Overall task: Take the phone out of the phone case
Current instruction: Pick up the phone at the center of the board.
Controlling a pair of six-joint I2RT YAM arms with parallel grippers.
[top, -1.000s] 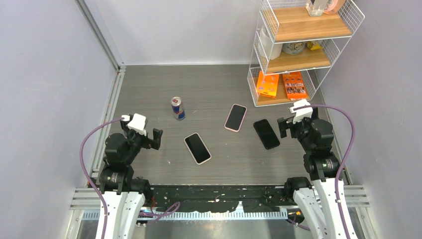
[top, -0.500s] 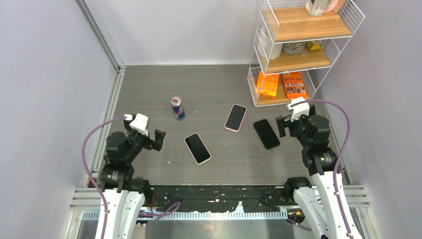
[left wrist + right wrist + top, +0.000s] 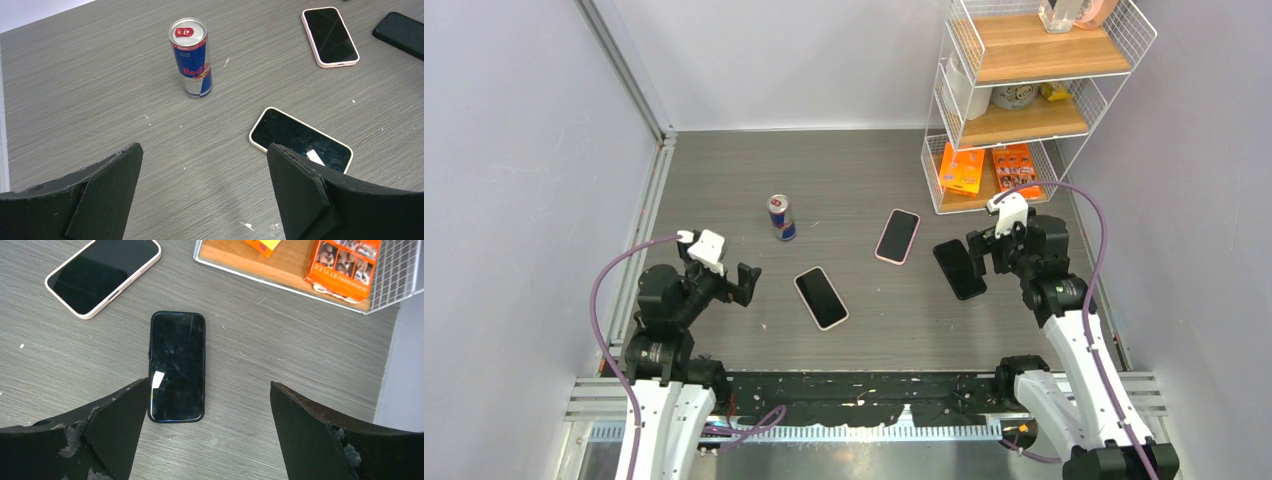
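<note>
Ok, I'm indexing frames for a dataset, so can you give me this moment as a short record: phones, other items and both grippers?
black phone: flat, screen up, dark case
pink-cased phone: flat, screen up, mid-table
cream-cased phone: flat, screen up, nearest the left arm
can: upright, unopened, apart from the phones
wire rack: far right corner, orange boxes on its bottom shelf
left gripper: open, empty
right gripper: open, empty, over the black phone

My left gripper (image 3: 203, 150) hangs wide open, jaws spread, nothing between them, aimed forward and down — left arm (image 3: 662, 318) folded low, elbow bent close above its base. My right gripper (image 3: 210, 385) is wide open too, empty, slanting forward and down — right arm (image 3: 1072, 330) stretched forward from its base, wrist leaning inward.
</note>
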